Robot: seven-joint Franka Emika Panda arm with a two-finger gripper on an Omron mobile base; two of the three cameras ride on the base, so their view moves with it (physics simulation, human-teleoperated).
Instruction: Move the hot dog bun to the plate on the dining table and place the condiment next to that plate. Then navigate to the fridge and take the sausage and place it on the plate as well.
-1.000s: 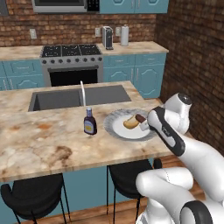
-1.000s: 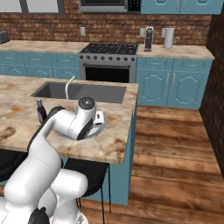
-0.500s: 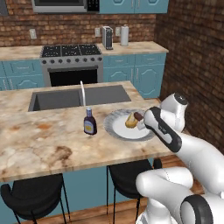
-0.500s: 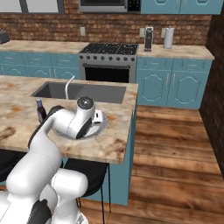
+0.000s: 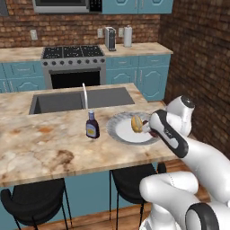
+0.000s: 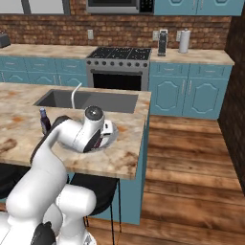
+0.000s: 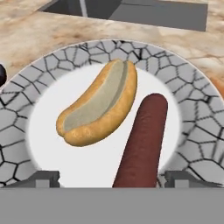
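On the dining table (image 5: 45, 143) the grey-rimmed plate (image 7: 192, 113) holds the golden hot dog bun (image 7: 98, 109), split side up. Beside the bun on the white centre lies the dark red sausage (image 7: 142, 144). My gripper (image 7: 116, 178) hangs just over the plate's near edge, open, with its fingertips (image 7: 48, 177) wide apart on either side of the sausage's near end and clear of it. From the left base view, the gripper (image 5: 150, 130) is at the plate (image 5: 121, 130) next to the bun (image 5: 136, 123). The condiment (image 5: 92, 126) stands upright just left of the plate. The fridge is out of view.
The inset sink (image 5: 81, 101) with its faucet (image 5: 84, 94) lies behind the plate. Two black stools (image 5: 31, 200) are tucked under the table's front edge. A stove (image 5: 74, 63) and wall counters run along the back. The table's right end (image 6: 136, 143) drops to wooden floor.
The jaws have opened and let go of the sausage, which now lies on the plate beside the bun. The arm has stayed at about the same height over the plate.
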